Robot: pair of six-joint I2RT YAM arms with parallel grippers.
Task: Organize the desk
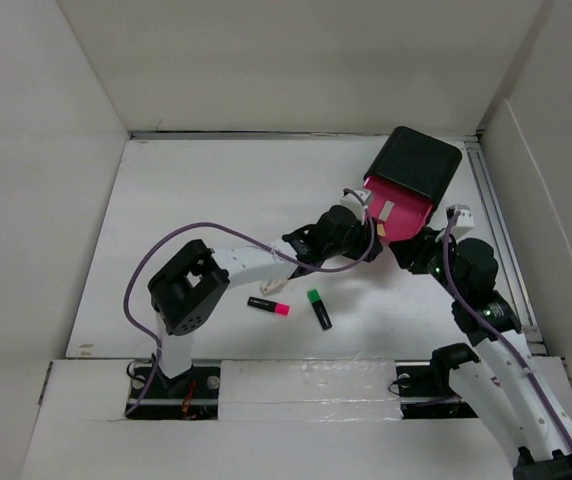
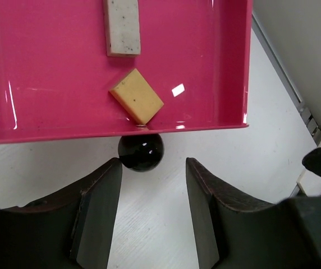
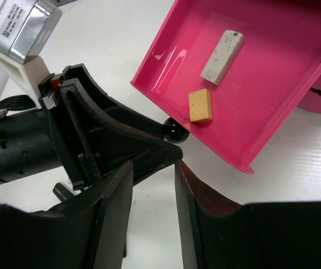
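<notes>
The pink drawer (image 1: 411, 212) stood drawn out of its black box (image 1: 416, 163) on the white tabletop (image 1: 196, 190), which spread out beneath the drawer on every side as far as the white walls. The step in hand looked like working that drawer by its knob. A yellow eraser (image 2: 137, 96) and a speckled grey block (image 2: 121, 27) lay inside it, while a pink highlighter (image 1: 268, 306) and a green highlighter (image 1: 319, 309) lay loose well out from the drawer's front. The left end effector (image 2: 153, 168) hovered just before the drawer's black knob (image 2: 141, 151), jaws moderately parted and empty. The right end effector (image 3: 152, 168), near the drawer's front corner, was parted more narrowly and gripped nothing. The next move probably called for the left arm to close its jaws on the drawer's knob. Only the overhead view showed the highlighters in full and the box, and only the wrist views showed the knob and the drawer's contents plainly.
</notes>
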